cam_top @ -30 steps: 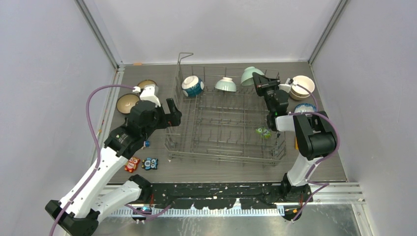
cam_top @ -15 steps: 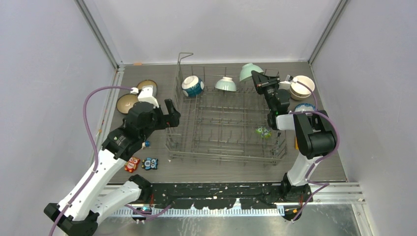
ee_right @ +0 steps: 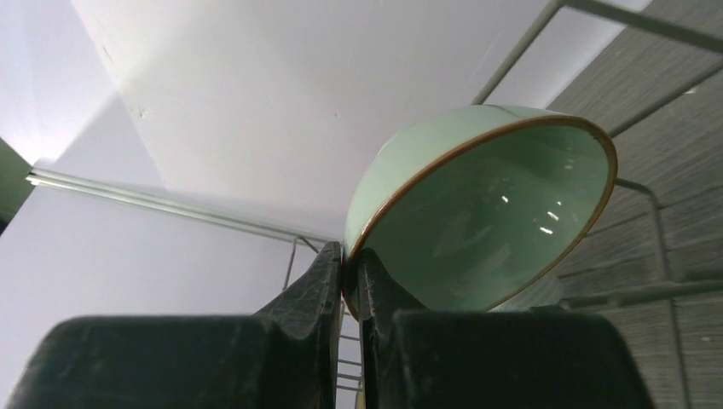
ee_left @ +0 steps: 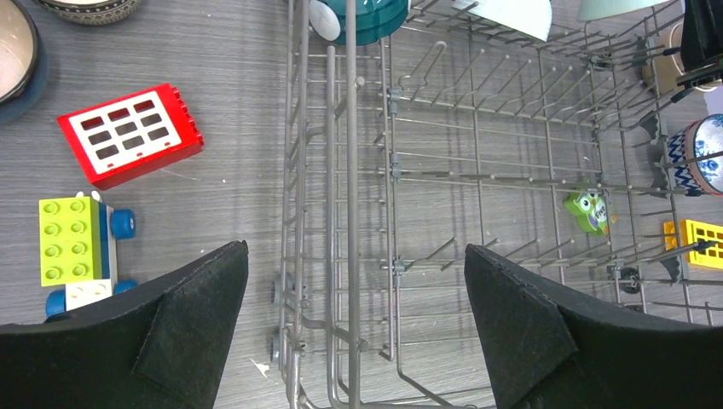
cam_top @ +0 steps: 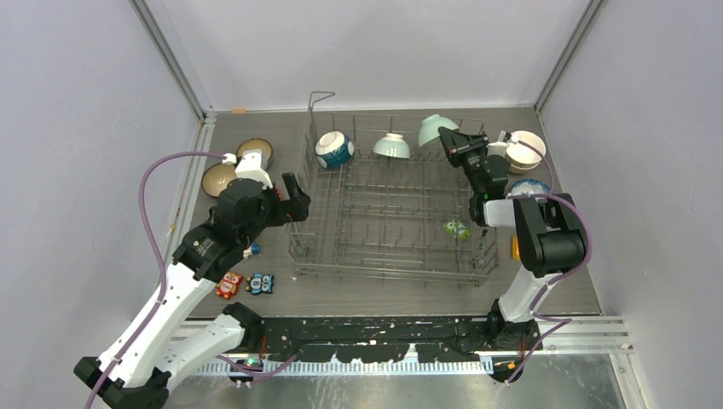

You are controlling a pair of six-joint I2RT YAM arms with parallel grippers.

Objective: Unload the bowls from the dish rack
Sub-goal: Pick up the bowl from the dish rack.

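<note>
Spanning the table's middle, the dish rack (cam_top: pixel 392 213) carries two bowls in its far row, a dark teal bowl (cam_top: pixel 333 148) and a pale bowl (cam_top: pixel 391 146). My left gripper (ee_left: pixel 354 256) hangs wide open and empty above the rack's left edge, placed, I judge, to reach them next. My right gripper (ee_right: pixel 345 264) is clamped on the rim of the mint bowl (ee_right: pixel 486 230), which is tilted at the rack's far right corner. Pinching the thin wall lets me lift it clear.

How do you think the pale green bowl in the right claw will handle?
The green bowl looks glossy and glazed, so it may slip. The right claw pinches only its rim, so it could pivot. Seemingly rigid ceramic, it might chip against the dish rack.
</note>
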